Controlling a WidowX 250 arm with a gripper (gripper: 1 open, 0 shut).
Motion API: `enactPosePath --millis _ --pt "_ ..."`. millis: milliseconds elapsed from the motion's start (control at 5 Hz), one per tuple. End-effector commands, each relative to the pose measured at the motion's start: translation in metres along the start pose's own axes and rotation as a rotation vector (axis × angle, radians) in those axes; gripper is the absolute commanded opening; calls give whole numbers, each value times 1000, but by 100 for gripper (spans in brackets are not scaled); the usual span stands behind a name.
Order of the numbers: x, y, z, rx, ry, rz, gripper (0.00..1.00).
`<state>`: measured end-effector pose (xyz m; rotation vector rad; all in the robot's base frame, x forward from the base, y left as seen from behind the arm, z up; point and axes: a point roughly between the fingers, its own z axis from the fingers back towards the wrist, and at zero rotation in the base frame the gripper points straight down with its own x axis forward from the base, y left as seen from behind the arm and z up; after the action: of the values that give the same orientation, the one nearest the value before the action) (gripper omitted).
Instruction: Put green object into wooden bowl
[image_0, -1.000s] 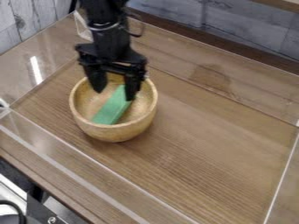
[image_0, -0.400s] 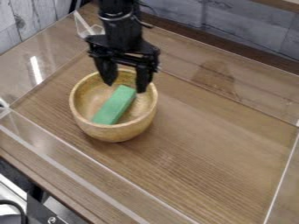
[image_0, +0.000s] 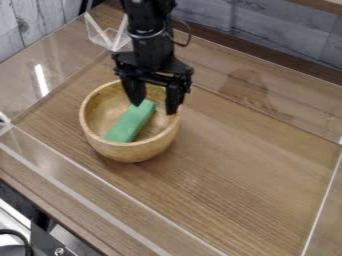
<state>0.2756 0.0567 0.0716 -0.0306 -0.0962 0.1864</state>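
The green object (image_0: 131, 123), a long matte green block, lies inside the wooden bowl (image_0: 96, 142), leaning against the hollow. The bowl stands on the wooden table at the left. My gripper (image_0: 156, 98) hangs open just above the bowl's far right rim, with nothing between its black fingers (image_0: 175, 95). It is clear of the block.
Clear acrylic walls (image_0: 160, 222) ring the wooden tabletop (image_0: 241, 150) on all sides. A grey plank wall stands behind. The arm (image_0: 147, 25) comes down from the top of the view.
The open gripper has shifted right and toward the bowl's far right rim. The green block stays lying in the bowl.
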Motion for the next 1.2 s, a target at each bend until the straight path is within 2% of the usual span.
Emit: enactPosePath --millis 0,200,400,800,1000 --pt "19 2 13 3 -52 40 100" --pt "24 8 19 3 -53 51 0" --pt "28 18 24 6 -52 63 0" --pt "23 47 30 15 -40 90 0" --pt "25 55 27 24 -32 113 0"
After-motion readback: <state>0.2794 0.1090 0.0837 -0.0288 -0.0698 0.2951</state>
